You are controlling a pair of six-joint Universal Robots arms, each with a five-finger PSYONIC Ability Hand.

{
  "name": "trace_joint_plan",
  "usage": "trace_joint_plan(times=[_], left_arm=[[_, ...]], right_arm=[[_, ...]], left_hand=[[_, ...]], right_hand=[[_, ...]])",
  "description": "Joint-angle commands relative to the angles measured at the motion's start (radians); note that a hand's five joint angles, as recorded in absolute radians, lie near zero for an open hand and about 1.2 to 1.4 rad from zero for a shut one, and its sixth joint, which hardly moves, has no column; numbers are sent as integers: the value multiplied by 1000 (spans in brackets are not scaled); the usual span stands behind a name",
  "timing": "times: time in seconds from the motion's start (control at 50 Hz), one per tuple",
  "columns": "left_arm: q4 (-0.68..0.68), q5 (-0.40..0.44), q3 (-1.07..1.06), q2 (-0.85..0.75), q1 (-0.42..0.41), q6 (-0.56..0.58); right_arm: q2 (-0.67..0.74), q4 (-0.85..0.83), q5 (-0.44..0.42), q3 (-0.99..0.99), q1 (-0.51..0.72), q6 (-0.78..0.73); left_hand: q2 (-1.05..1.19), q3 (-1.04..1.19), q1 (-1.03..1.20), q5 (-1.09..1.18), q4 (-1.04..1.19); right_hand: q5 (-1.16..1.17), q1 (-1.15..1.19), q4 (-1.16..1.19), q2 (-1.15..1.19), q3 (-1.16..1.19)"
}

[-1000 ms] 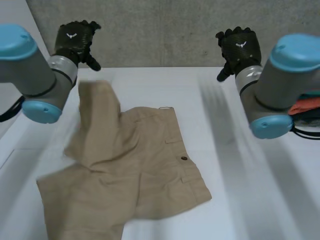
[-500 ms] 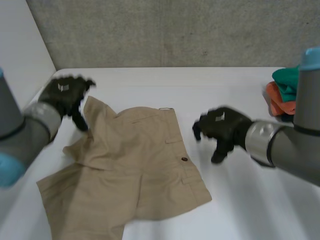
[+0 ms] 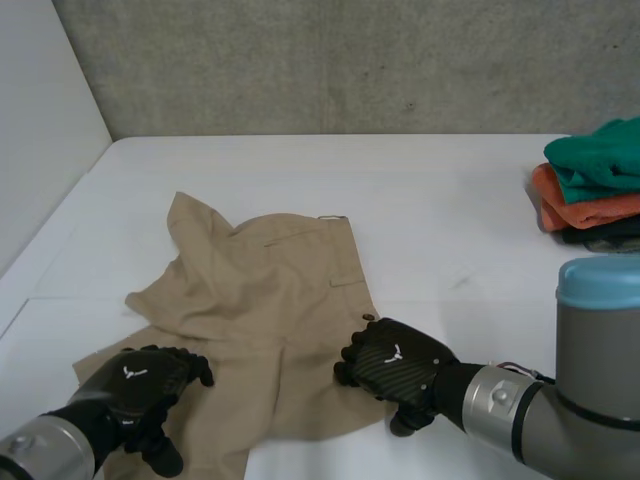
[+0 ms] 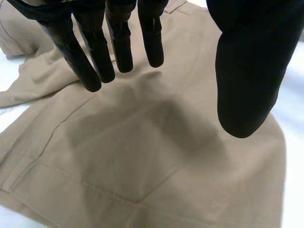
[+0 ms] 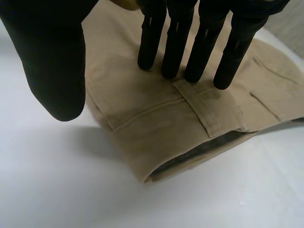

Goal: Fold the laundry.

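I see the khaki shorts (image 3: 270, 300) lying rumpled on the white table (image 3: 450, 220), their far-left part bunched over the rest. My left hand (image 3: 135, 385) is spread straight-fingered over their near corner, holding nothing. My right hand (image 3: 398, 362) lays straight fingertips (image 5: 176, 52) on the opposite edge, thumb clear.

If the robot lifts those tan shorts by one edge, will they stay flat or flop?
Probably flop: the tan shorts lie rumpled and folded over. The waistband looks doubled and stitched, so it may sag less.

shorts (image 3: 270, 290) and clothes pile (image 3: 590, 190) cut by edges
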Motion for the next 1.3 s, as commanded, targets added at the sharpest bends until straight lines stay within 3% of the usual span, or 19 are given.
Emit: trace_joint_plan(times=[0.02, 0.16, 0.22, 0.4, 0.62, 0.7, 0.74, 0.9, 1.0, 1.12, 1.22, 1.3], left_arm=[[-11, -1, -17, 55, 1, -8], [-15, -2, -36, 71, -5, -7], [-11, -4, -49, 68, -16, -4], [26, -18, -62, 28, -42, 22], [138, -64, -57, -98, -109, 113], [202, -110, -46, -161, -140, 157], [238, -146, -34, -187, -146, 186], [265, -217, 88, -172, -160, 222], [230, -199, 199, -121, -131, 214], [176, -130, 332, -96, -93, 197], [173, -87, 371, -116, -88, 177], [193, -94, 397, -251, -87, 176]], right_arm=[[57, -185, 43, 12, 31, 16], [93, -264, 100, 7, 40, 0], [94, -281, 123, -2, 43, 10], [33, -291, 232, -47, 61, 181], [-29, -186, 318, -99, 78, 289], [-27, -166, 336, -114, 81, 289], [-27, -160, 342, -119, 77, 278], [-81, -28, 335, -145, 32, 203], [-177, 168, 313, -203, -51, 108], [-292, 369, 296, -315, -118, 100], [-319, 479, 293, -355, -127, 97], [-254, 539, 273, -363, -127, 89]], left_hand=[[45, 44, 50, 38, 42], [10, 9, 15, 3, 7], [10, 9, 15, 3, 7], [13, 12, 18, 6, 10], [142, 141, 147, 135, 138], [570, 568, 574, 562, 566], [962, 960, 966, 954, 958], [964, 963, 969, 957, 961], [964, 963, 969, 957, 961], [964, 963, 969, 957, 961], [964, 963, 969, 957, 961], [964, 963, 969, 957, 961]], right_hand=[[92, 72, 77, 79, 79], [414, 394, 399, 401, 401], [846, 826, 830, 833, 833], [847, 827, 832, 834, 834], [847, 827, 832, 834, 834], [847, 827, 832, 834, 834], [847, 827, 832, 834, 834], [847, 827, 832, 834, 834], [847, 827, 832, 834, 834], [847, 827, 832, 834, 834], [847, 827, 832, 834, 834], [847, 827, 832, 834, 834]])
